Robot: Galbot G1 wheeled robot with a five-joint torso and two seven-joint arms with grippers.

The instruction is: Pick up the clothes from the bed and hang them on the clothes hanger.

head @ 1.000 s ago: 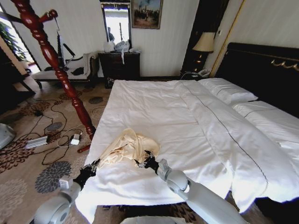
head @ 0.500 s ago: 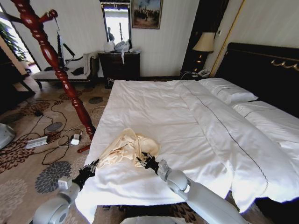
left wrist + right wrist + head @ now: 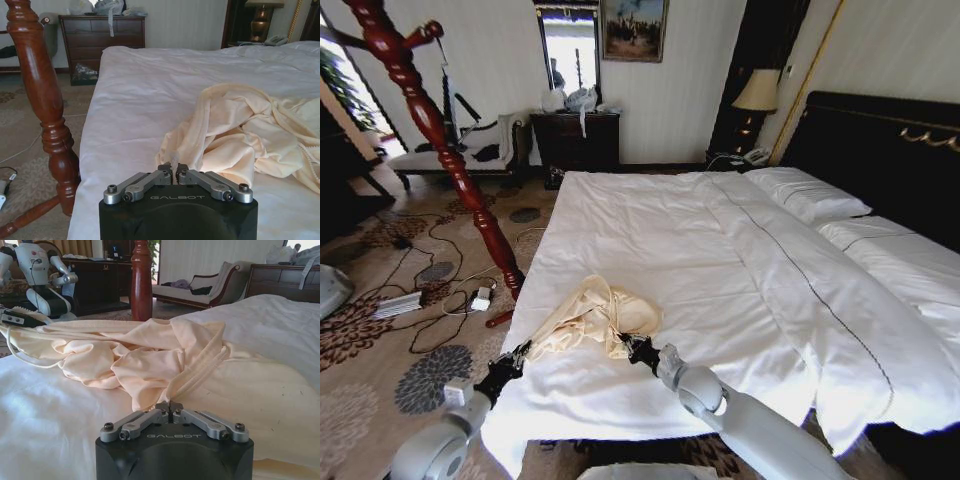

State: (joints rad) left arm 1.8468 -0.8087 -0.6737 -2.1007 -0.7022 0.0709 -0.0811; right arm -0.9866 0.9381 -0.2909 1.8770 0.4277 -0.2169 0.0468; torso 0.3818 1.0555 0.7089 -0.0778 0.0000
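The cream-yellow clothes [image 3: 595, 318] lie crumpled near the foot corner of the bed [image 3: 670, 230]. My left gripper [image 3: 523, 350] is at the bed's edge, and in the left wrist view [image 3: 174, 170] its fingers are shut on a thin edge of the clothes [image 3: 235, 135]. My right gripper [image 3: 623, 345] rests on the duvet beside the pile, shut [image 3: 170, 405] on a fold of the clothes [image 3: 140, 355]. The fabric stretches across to the left gripper [image 3: 12, 317]. The thin black clothes hanger [image 3: 450, 100] hangs by its wire hook from the coat stand.
A dark-red wooden coat stand [image 3: 440, 140] rises from the carpet left of the bed, close to my left arm. Cables and a power strip [image 3: 405, 300] lie on the floor around its base. A dresser [image 3: 575, 140] and a lamp [image 3: 757, 92] stand at the far wall.
My right gripper has edged into the near side of the clothes, and the fold there has bunched up against it. The left gripper has hardly moved.
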